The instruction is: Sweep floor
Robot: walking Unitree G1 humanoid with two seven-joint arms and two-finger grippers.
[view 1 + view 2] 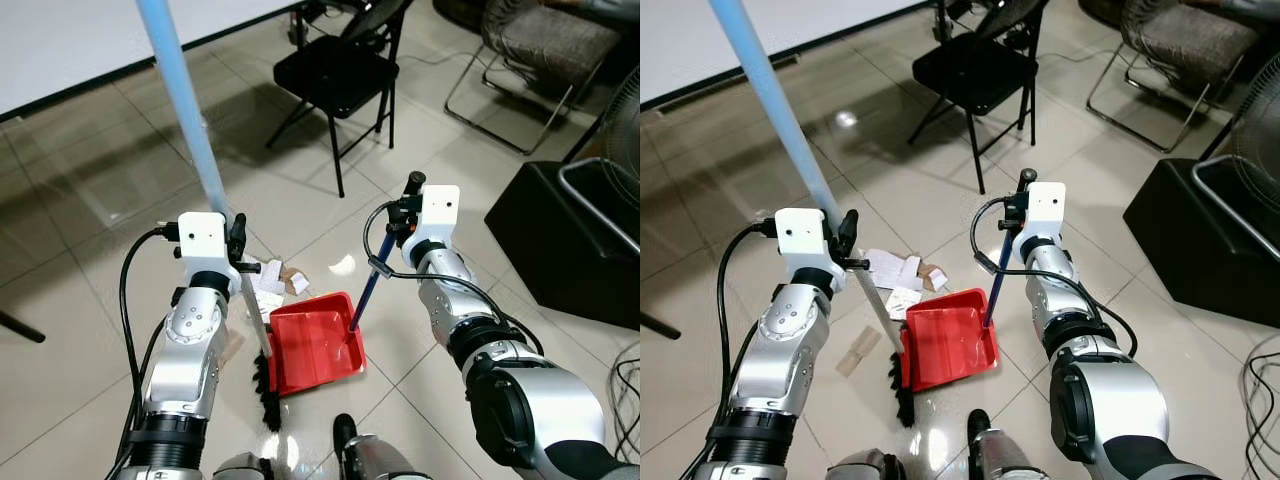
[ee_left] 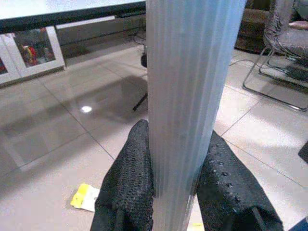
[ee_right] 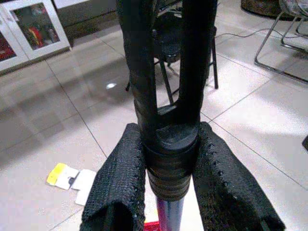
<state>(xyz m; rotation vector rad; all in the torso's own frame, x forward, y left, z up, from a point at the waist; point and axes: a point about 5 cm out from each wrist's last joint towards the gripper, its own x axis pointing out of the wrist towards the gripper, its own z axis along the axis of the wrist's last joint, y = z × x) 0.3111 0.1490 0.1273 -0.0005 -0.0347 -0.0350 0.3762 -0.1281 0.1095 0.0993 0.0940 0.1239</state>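
Left wrist view: our left gripper (image 2: 175,192) clamps the broom handle (image 2: 190,96)
Right gripper (image 3: 171,192): we're clamping the dustpan handle (image 3: 166,159)
Dustpan (image 1: 312,345): paper scraps (image 1: 270,285) just beyond it

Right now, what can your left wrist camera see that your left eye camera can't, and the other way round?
The left wrist view shows the two black padded fingers of the left hand pressed against the pale blue ribbed broom handle, plus a small yellow and white scrap. The left eye view shows the red plastic dustpan, the black broom bristles and the right hand on the dark dustpan handle. Both show the broom handle, the tiled floor and the black folding chair.
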